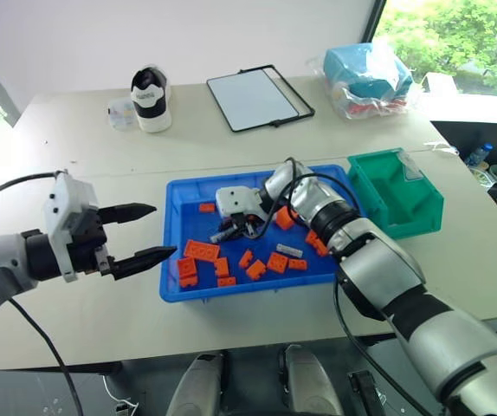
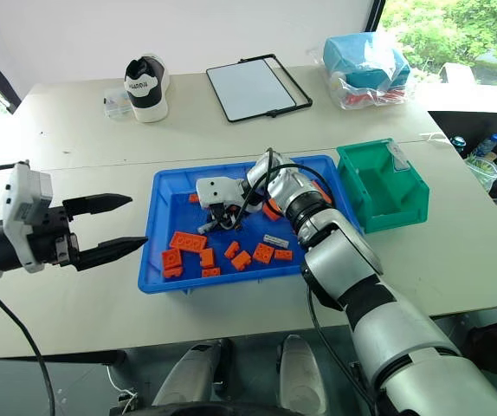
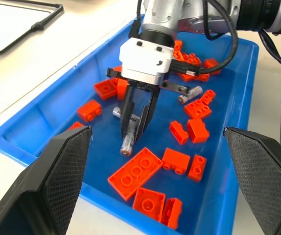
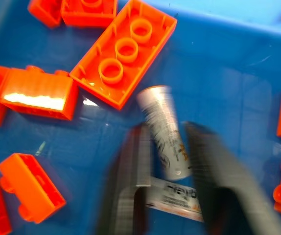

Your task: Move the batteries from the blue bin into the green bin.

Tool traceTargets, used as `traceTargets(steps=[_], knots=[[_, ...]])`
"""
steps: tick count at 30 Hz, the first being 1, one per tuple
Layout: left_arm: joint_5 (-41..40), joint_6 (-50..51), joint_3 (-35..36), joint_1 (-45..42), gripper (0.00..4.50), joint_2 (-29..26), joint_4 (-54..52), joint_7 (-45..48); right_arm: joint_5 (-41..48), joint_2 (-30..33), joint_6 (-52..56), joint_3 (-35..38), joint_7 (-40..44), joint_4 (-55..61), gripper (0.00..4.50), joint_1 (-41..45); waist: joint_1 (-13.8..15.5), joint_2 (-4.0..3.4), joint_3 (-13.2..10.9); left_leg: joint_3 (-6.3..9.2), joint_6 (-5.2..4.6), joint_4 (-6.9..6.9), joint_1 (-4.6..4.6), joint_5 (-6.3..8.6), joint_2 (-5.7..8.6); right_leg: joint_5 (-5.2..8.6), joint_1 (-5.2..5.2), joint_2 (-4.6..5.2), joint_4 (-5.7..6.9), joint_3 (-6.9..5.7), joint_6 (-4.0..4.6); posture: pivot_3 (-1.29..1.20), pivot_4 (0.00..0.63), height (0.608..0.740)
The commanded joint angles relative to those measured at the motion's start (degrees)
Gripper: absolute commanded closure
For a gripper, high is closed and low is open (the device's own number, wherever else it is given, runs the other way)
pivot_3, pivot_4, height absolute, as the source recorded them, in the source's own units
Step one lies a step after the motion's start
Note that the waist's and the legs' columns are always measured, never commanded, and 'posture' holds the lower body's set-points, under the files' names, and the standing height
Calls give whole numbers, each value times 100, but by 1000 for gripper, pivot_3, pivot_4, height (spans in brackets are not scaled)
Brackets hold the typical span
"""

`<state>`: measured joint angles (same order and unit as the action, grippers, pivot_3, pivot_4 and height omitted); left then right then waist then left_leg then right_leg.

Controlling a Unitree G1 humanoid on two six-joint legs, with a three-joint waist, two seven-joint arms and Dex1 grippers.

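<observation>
The battery (image 3: 128, 138) I am after lies on the floor of the blue bin (image 1: 172, 227), toward its near-left part, and my right gripper (image 3: 136, 128) has its two black fingers drawn in narrow on either side of it. In my right wrist view that silver cylinder (image 4: 164, 132) sits between the fingers (image 4: 130, 171), pinched along its length, with a second battery (image 4: 172, 192) lying crosswise under them on the blue floor. I cannot tell whether the gripped one has left the floor. A third battery (image 3: 189, 94) lies farther along the bin, near a cluster of orange bricks (image 3: 197, 108).

Orange bricks are scattered all over the blue bin: a long eight-stud one (image 3: 135, 172) lies just beside the gripped battery, smaller ones (image 3: 187, 131) sit around it, and several more (image 1: 201, 250) gather along the near-left side.

The green bin (image 1: 396, 192) stands just beside the blue bin's right end, on the same pale table (image 1: 75, 173).

My left gripper (image 1: 138, 232) hovers off the left end of the blue bin, over the table, its fingers spread wide with nothing between them.

At the far side of the table sit a black-and-white shoe (image 1: 151, 98), a black-framed white board (image 1: 259, 97), and a plastic bag with something blue inside (image 1: 365, 76).
</observation>
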<state>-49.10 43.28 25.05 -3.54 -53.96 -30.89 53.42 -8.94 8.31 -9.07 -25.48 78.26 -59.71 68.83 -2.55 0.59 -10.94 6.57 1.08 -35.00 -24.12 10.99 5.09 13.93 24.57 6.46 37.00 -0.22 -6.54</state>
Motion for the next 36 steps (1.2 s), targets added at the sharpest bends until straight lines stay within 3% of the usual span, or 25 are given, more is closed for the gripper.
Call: traceTargets(steps=[1,5,8,11,16,19,24,32,33,36], knots=[[89,-170,-166,-212,0,-77,141,112,484,206,659,446,128,1384,4346,-300,6,0,0,0,0,0,0,0,0,0,0,0,0,0,0,0,150,731],[236,-293,-452,-449,0,-64,400,270,1161,658,2923,1064,-200,4118,4346,-1175,38,0,0,2,0,-3,-1,0,1,0,0,2,3,1,0,0,150,731],[293,-335,-643,-662,0,-47,564,361,1475,983,4744,1771,-1041,5961,4346,-1644,58,-1,0,1,-1,-5,-5,0,2,0,3,4,3,2,0,0,150,731],[337,-357,-861,-877,0,-10,691,426,1547,1438,6171,2670,-1915,7106,4346,-1932,99,0,1,1,-1,-6,-12,0,0,1,8,5,2,3,1,0,150,731],[463,-448,-1208,-1217,0,88,944,555,1305,2657,7326,3696,-2871,7906,4346,-2763,246,5,4,-8,-3,-11,-18,1,4,13,3,21,-10,-1,19,0,150,731],[548,-515,-1381,-1412,0,156,1118,642,1461,2936,7728,4202,-3190,8173,4346,-3258,233,3,3,-23,-7,-12,-22,1,5,14,4,30,-20,1,20,0,150,731],[643,-572,-1567,-1643,0,275,1276,713,1363,3083,7653,4409,-3894,8007,4346,-3730,142,2,3,-31,-11,-12,-21,2,-6,12,6,30,-21,3,17,0,150,731],[715,-581,-1633,-1825,0,342,1389,736,1459,3288,7107,4102,-4269,7694,293,-3843,183,2,3,-32,-13,-17,-22,1,-2,8,0,27,-25,2,8,0,150,731],[704,-560,-1606,-1815,0,335,1368,723,1560,3222,7006,3989,-4229,7707,19,-3685,183,2,3,-32,-13,-17,-22,1,-2,7,0,27,-26,1,7,0,150,731],[668,-511,-1486,-1694,0,277,1263,706,2047,2805,7034,3485,-4005,7883,19,-3112,111,2,2,-33,-13,-16,-21,2,-3,3,1,26,-26,2,-1,0,150,731]])
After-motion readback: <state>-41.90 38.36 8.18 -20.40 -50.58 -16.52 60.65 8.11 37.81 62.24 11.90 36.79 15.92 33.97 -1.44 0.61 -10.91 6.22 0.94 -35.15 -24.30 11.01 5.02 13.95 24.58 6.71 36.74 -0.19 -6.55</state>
